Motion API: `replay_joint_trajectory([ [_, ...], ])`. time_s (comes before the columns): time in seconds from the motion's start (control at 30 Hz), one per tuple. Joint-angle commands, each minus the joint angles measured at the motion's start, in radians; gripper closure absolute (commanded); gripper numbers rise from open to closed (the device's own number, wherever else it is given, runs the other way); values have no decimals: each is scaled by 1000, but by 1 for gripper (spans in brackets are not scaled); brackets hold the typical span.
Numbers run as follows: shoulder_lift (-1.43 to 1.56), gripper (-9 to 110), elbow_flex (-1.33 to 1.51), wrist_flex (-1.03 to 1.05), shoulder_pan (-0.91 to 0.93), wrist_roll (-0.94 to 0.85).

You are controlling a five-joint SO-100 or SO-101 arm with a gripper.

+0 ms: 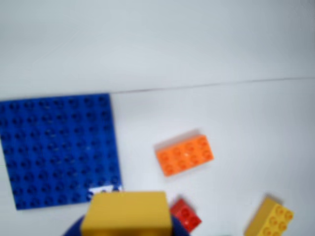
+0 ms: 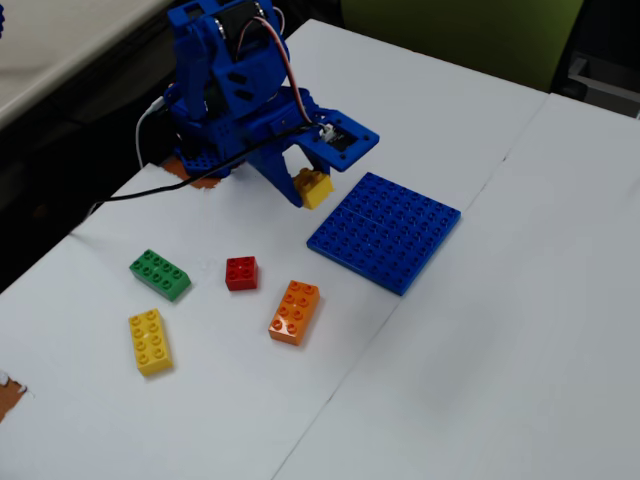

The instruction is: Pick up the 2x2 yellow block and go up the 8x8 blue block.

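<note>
The jaws [image 2: 312, 190] pinch the small yellow block [image 2: 314, 187] and hold it up in the air, off the white worktop [image 2: 480, 350]. In the fixed view the block hangs just beside the near left corner of the big blue plate [image 2: 385, 230], but not over it. So I think the block needs to go to the right in that view, toward the middle of the plate.

In the wrist view the small yellow block [image 1: 125, 212] sits at the bottom edge, and the big blue plate [image 1: 59, 150] lies up and to the left of it. The corner of the plate is right by the block there. The plate is square and flat, so no side of it is longer than the other.

The other bricks lie well apart from the plate: an orange brick [image 2: 295, 311], a red brick [image 2: 241, 272], a green brick [image 2: 160, 274] and a long yellow brick [image 2: 150, 341]. None of them is in the way.

Some things are hard to see. The wrist view is blurry, and it cuts off the bottom of the yellow block. The jaws hardly show in that view at all. In the fixed view the blue arm [image 2: 235, 90] hides most of the jaws, so I cannot tell how much of the block they hold. I also cannot tell how high the block is above the plate.
</note>
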Motion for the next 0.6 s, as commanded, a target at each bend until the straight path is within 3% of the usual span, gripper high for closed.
replay_joint_trajectory([
  [0.0, 58, 101, 0, 8, -81, 84],
  [0.57, -9, 101, 87, 9, -322, 247],
])
